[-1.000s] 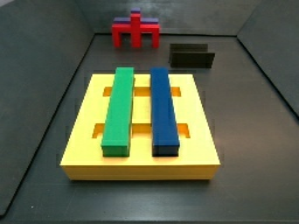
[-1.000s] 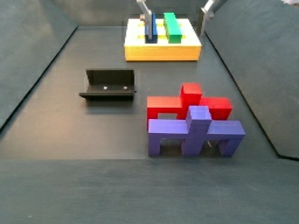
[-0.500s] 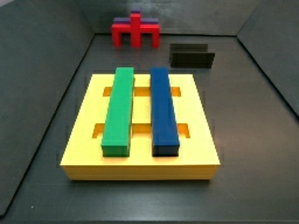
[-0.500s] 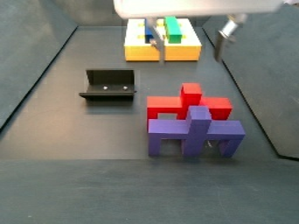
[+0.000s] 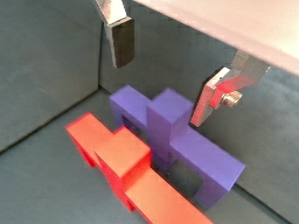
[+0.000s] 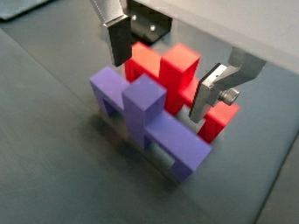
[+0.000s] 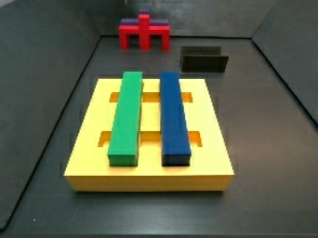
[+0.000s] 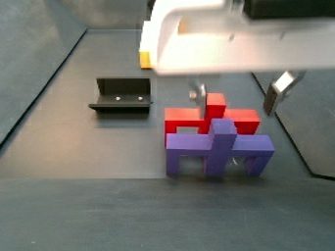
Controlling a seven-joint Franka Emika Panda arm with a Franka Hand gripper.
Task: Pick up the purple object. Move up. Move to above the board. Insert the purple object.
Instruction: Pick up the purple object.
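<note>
The purple object [image 8: 197, 149] stands on the dark floor, a small gap from the red piece [image 8: 185, 120]. It also shows in both wrist views [image 5: 176, 131] [image 6: 142, 112] and peeks out behind the red piece in a side view [image 7: 144, 18]. My gripper [image 8: 238, 94] hangs open and empty just above the two pieces, one finger [image 5: 121, 41] on each side of the purple post, not touching it. In a wrist view the gripper [image 6: 163, 70] sits over the red and purple posts. The yellow board [image 7: 87, 139] carries a green bar [image 7: 126, 113] and a blue bar [image 7: 174, 113].
The red piece [image 5: 122, 171] stands a small gap from the purple one on its board side [image 6: 176, 72]. The dark fixture [image 8: 121, 95] stands between the pieces and the board [image 7: 205, 59]. Grey walls close the floor on both sides. The gripper body hides most of the board in a side view.
The gripper has moved across and down to above the purple and red pieces, staying open. The pieces and the board have not moved.
</note>
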